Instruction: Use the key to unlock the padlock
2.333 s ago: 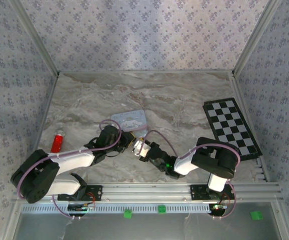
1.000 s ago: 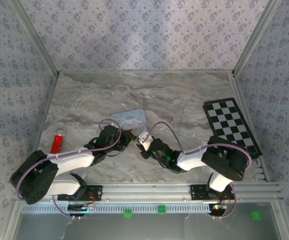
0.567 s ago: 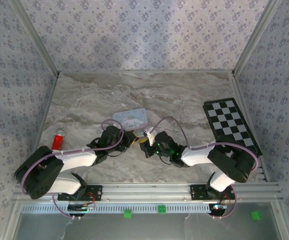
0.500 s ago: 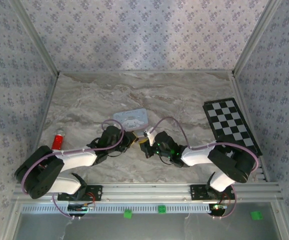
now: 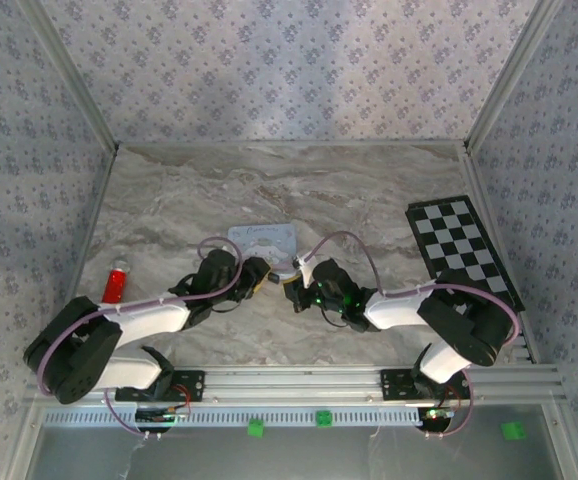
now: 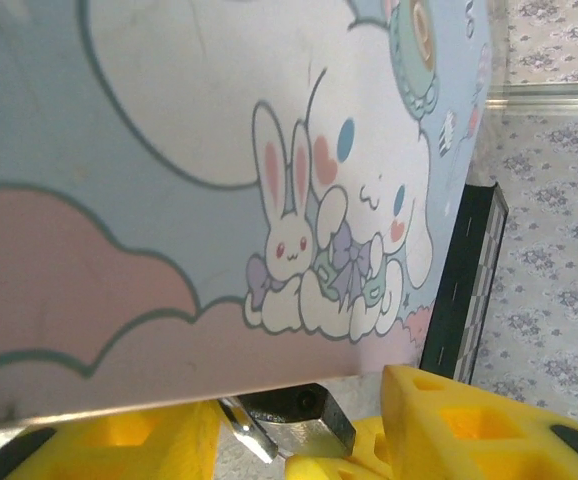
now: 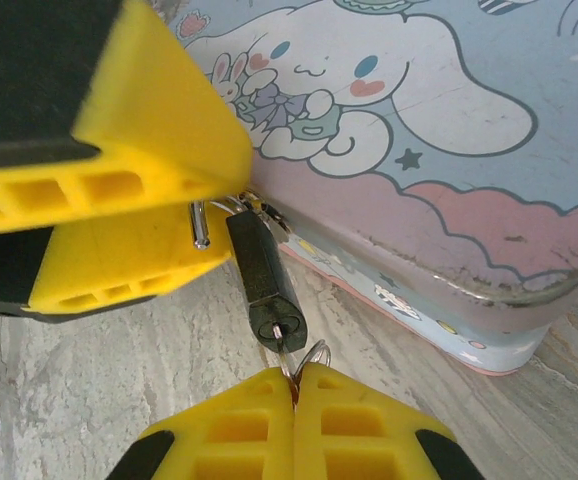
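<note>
The small dark padlock hangs just off the marble beside the pale blue cartoon tin. My left gripper is opening at its shackle end, and the thin metal shackle pokes out by the fingers. My right gripper is shut on the key, whose blade sits in the keyhole at the padlock's bottom face. In the left wrist view the padlock body lies between the left gripper's yellow fingers, under the tin's edge. From above, the left gripper and right gripper meet tip to tip.
The tin lies on the marble right behind both grippers. A red cylinder rests at the left. A checkerboard lies at the right edge. Patterned walls close in the table on three sides.
The right gripper has turned and shut on the key, beside the left gripper at the padlock. Both grippers now sit nearer the tin, which has shifted slightly.
</note>
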Tool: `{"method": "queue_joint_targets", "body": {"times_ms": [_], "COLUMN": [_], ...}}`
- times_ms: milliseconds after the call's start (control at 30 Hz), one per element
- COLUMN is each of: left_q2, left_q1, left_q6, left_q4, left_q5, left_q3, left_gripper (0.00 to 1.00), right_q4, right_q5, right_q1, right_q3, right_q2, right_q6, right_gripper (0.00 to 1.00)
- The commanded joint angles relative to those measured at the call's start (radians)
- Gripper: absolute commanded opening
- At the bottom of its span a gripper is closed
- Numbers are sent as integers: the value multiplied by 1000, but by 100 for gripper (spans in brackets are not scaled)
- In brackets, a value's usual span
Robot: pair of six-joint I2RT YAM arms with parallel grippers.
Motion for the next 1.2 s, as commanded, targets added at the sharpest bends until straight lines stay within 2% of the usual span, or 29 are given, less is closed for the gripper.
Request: {"method": "queue_joint_targets", "body": {"times_ms": [0,167,367,500,633,867,1167], "left_q2": [-61,-189,-383,-428,-384,-219,-80], "left_q1": [16,43,132,177,213,253,253], "left_q6": [40,121,251,343,413,500,510], "left_q4": [-73,-273,-527,-642,-655,-590,-532], "left_q5": [-34,-98,-166,-206,-189,-100,-43], "left_q3": [-5,0,22,69,103,167,201], "left_gripper": [50,58,65,70,73,72,67], "right_q4": [-15,-71,-150,-214,-267,-324,-376], "right_q5": [-24,-24,18,62,99,174,255], "right_q1": [-10,-11,-12,3,37,78,63], "right_q3": [11,30,42,61,93,132,149], "right_q2": [-22,-23,-55,-87,-104,-114,-113], "right_q6": [28,19,-9,-39,-74,-85,-52], "right_gripper": [5,5,5,4,4,4,4]}}
